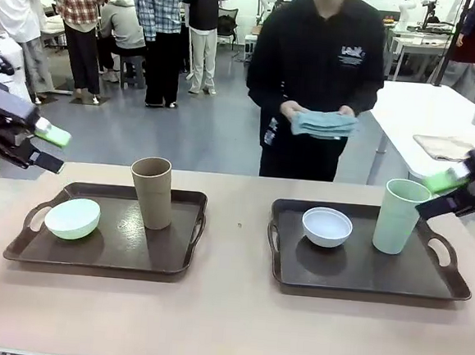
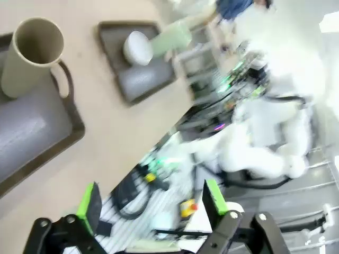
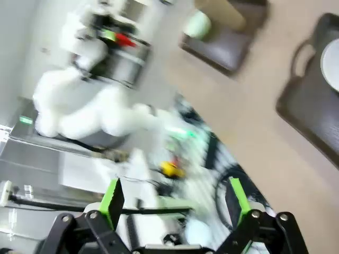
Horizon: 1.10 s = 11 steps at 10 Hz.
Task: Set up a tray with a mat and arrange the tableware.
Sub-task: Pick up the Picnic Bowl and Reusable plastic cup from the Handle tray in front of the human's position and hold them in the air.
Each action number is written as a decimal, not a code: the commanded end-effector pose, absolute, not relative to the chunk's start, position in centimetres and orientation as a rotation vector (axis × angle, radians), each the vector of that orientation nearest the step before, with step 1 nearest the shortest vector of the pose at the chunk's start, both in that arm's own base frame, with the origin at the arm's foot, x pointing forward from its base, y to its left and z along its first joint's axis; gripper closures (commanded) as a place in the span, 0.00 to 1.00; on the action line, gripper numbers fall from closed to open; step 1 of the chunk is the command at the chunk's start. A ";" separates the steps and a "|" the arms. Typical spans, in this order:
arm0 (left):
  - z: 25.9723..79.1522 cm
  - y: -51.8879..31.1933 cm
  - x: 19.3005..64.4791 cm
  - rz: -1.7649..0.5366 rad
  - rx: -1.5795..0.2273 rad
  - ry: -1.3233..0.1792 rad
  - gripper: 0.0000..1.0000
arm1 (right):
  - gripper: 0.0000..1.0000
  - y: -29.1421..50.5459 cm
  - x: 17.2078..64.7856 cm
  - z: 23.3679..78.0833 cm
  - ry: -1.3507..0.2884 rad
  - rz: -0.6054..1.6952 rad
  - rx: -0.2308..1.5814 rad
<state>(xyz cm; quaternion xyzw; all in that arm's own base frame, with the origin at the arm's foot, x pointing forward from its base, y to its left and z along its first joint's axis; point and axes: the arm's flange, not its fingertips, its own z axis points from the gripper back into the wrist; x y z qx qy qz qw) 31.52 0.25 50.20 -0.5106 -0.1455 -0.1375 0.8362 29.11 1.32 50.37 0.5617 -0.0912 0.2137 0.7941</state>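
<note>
1. In the front view, two dark trays are set on the tan table (image 1: 226,325). The light green bowl (image 1: 72,218) and the tan-brown cup (image 1: 152,191) are carried on the left tray (image 1: 125,247). The whitish-blue bowl (image 1: 327,226) and the pale green cup (image 1: 401,216) are carried on the right tray (image 1: 361,274). A folded teal cloth (image 1: 324,123) is held in the person's hands (image 1: 295,110) at the far side. The left gripper (image 1: 52,149) is raised beyond the left tray's outer end, jaws parted and empty. The right gripper (image 1: 438,196) is seen just beside the pale green cup, jaws parted with nothing gripped; contact cannot be told.
2. In the left wrist view, the left gripper (image 2: 152,200) is spread wide and empty. The tan-brown cup (image 2: 29,55) is seen upright on the left tray (image 2: 47,137).
3. In the right wrist view, the right gripper (image 3: 175,197) is spread wide and empty. A corner of the right tray (image 3: 312,121) is seen at the picture's right.
</note>
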 end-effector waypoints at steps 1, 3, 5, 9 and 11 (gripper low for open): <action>45.9 0.5 36.4 -0.155 -1.253 -0.172 0.00 | 0.00 -0.6 32.2 45.9 -0.149 0.098 1.735; 41.8 -0.4 37.3 -0.077 -1.280 -0.120 0.00 | 0.00 -1.6 32.7 42.4 -0.148 -0.117 1.742; 44.6 1.5 34.6 -0.132 -1.269 -0.198 0.00 | 0.00 -2.1 31.6 46.0 -0.166 0.255 1.509; 43.8 1.7 34.7 -0.028 -1.328 -0.247 0.00 | 0.00 -2.1 31.6 46.0 -0.166 0.255 1.509; 45.5 3.7 33.5 -0.002 -1.394 -0.320 0.00 | 0.00 -2.1 31.6 46.0 -0.166 0.255 1.509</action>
